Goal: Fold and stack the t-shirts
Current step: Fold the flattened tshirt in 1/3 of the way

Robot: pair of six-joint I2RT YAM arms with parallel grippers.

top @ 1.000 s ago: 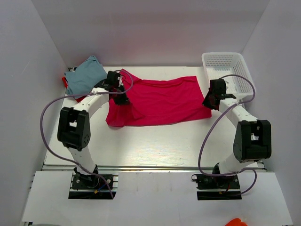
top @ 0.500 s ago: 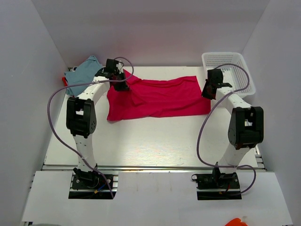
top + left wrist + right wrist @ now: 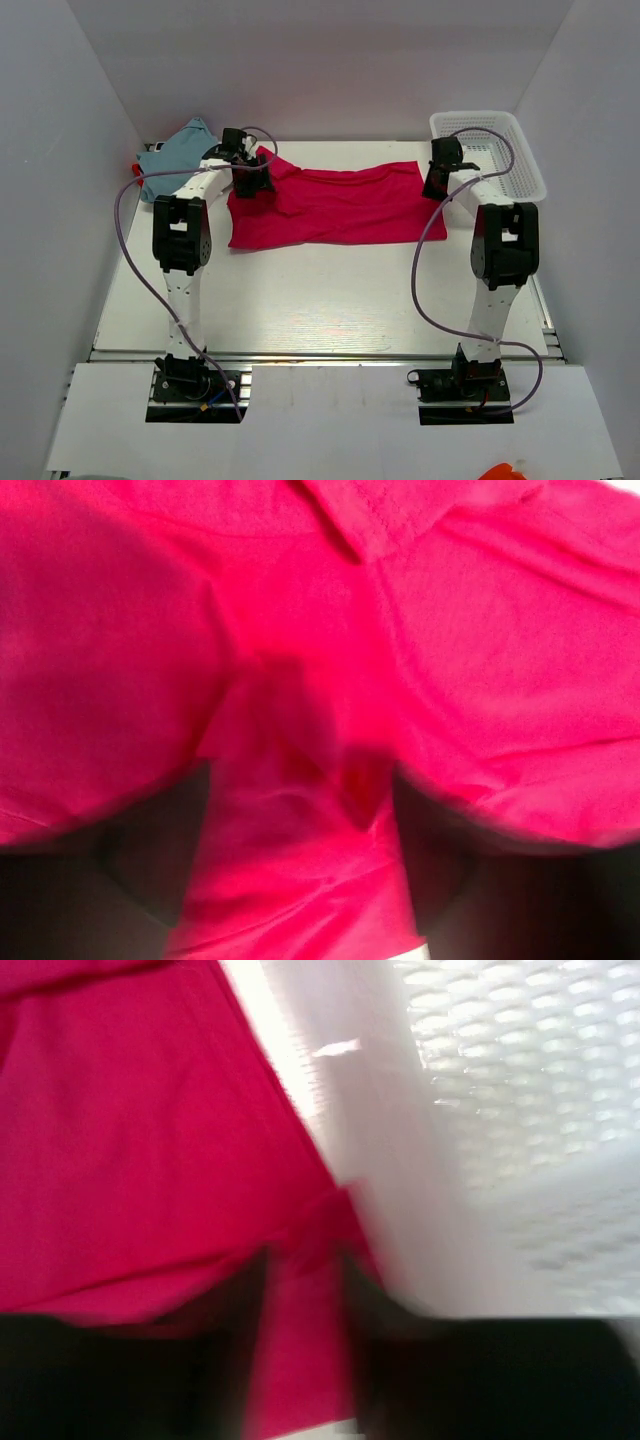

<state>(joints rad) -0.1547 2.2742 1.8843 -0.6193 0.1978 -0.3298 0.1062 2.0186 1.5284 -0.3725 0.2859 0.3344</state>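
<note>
Top external view first: compared with a second ago, both arms have stretched out toward the back wall, and the bright magenta-pink cloth t-shirt [image 3: 340,205] has been dragged back with them. It now lies spread flat, with its right edge just beside the near-left corner of the white plastic mesh basket [image 3: 478,116]. A second ago that edge already sat beside the basket.

The left tool [image 3: 252,182] is on the shirt corner farthest from the basket. In the left wrist view its two dark fingers [image 3: 150,870] stand apart with a loose fold of pink cloth between them, so it looks released, not clamped like before.

The right tool [image 3: 432,185] sits at the shirt corner closest to the basket, almost touching the basket wall. The right wrist view is blurry. There's a strip of pink cloth between its fingers, but I honestly can't tell if it's pinching it or has let go.

Other stuff: a light blue-grey cloth t-shirt [image 3: 180,160] is bunched up on the far side of the pink one from the basket, close beside it, and hasn't moved. A bit of red cloth [image 3: 137,170] pokes out from under its edge. Purple cables [image 3: 125,230] loop off both arms over the white tabletop [image 3: 320,290]. The left arm's tool hides part of the pink shirt's edge, and the right arm stands right in front of the basket's near wall.
</note>
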